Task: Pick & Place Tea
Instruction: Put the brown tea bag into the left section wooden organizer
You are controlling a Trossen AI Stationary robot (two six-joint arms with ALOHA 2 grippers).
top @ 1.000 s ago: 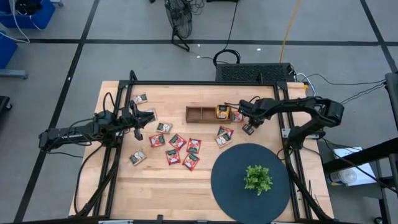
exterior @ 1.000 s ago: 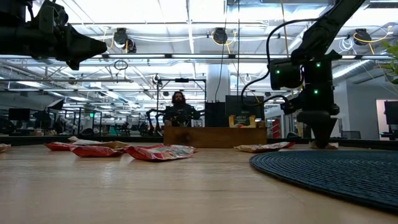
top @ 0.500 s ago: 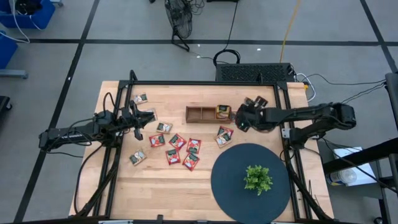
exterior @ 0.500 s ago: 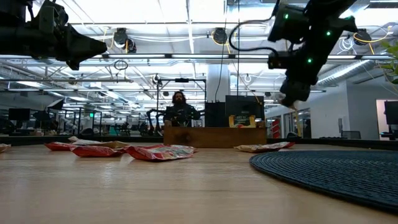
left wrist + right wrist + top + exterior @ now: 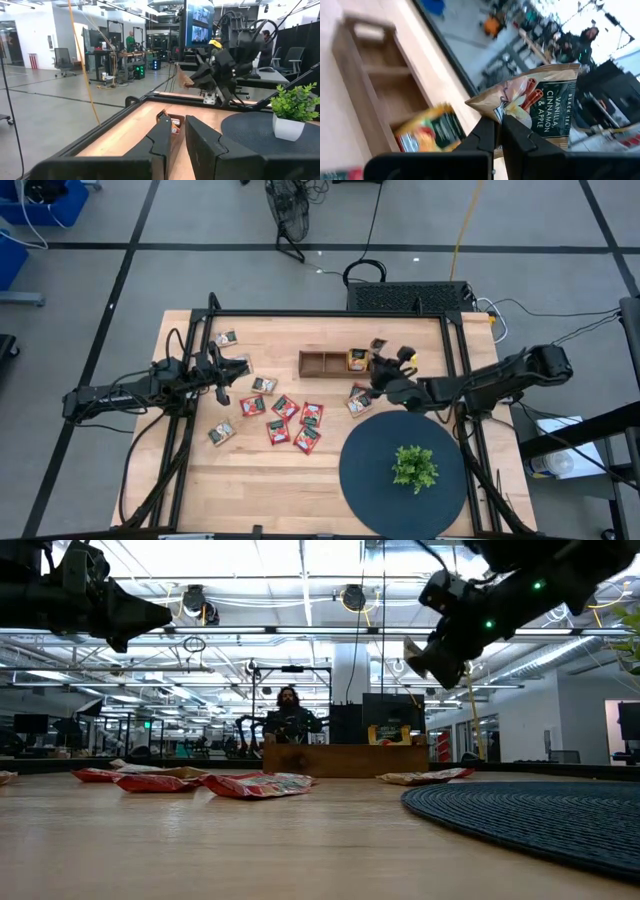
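a tea sachet [image 5: 538, 107] hangs pinched at its corner in the right gripper [image 5: 498, 131], whose fingers are clamped on it, in the air just beside the wooden tray [image 5: 335, 362]. one orange sachet [image 5: 357, 359] already lies in the tray's end compartment. about a dozen more sachets [image 5: 285, 416] lie scattered on the table [image 5: 260, 490], so most of the work is left. the left gripper [image 5: 243, 367] hovers near them, fingers narrow, holding nothing.

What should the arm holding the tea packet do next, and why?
Probably carry it a bit further over the wooden tray and lower it. The right gripper has its jaws shut on a tea sachet, lifted beside the tray's end that already holds one sachet; two compartments look empty.
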